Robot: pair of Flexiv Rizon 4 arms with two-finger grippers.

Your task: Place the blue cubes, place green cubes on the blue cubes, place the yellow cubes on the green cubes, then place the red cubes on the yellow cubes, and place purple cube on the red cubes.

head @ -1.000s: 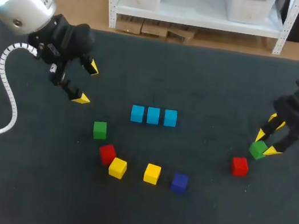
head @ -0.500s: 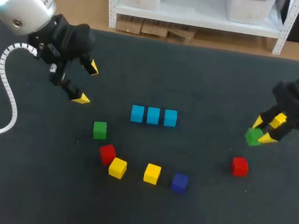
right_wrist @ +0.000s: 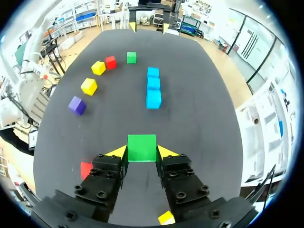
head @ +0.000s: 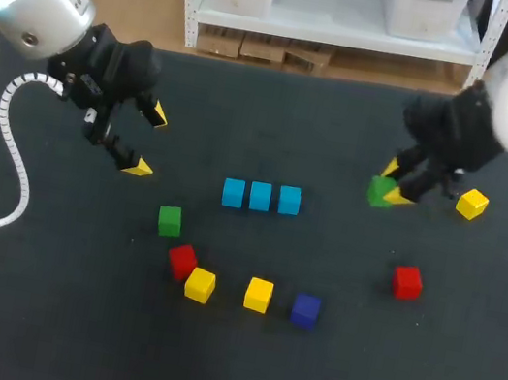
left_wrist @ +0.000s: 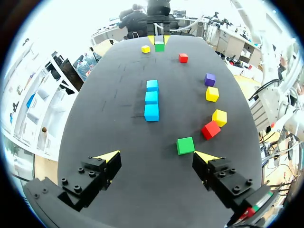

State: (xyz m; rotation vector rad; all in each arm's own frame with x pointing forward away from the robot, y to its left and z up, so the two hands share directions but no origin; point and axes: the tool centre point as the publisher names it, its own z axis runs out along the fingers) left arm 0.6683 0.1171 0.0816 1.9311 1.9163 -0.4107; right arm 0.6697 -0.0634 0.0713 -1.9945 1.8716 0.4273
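A: What does the right end effector (head: 393, 183) hold?

B: It is clenched on a green cube (head: 379, 191), with one yellow tip on each side face and the cube square between them. The cube hangs well to the robot's right of the blue row (head: 261, 196) and slightly beyond it.

A: How should the placing go?

B: By the task, this cube belongs on top of the blue row. The arm should carry it high enough to clear the row's top and line its edges up with the blues. It should then lower the cube straight down before letting go. A skewed release could tip the cube off or nudge the row apart.

A: Is anything in the way?

B: Nothing lies between the cube and the row. The left end effector (head: 148, 140) stands released, well to the row's left. On the robot's side of the row, the bench (head: 345, 118) carries a second green cube (head: 169, 220) and a red cube (head: 182, 260). A yellow cube (head: 200, 285) sits just beside the red one, followed by a second yellow cube (head: 258, 294) and a purple cube (head: 305, 309). A second red cube (head: 406, 282) and a third yellow cube (head: 472, 203) sit off to the row's right.
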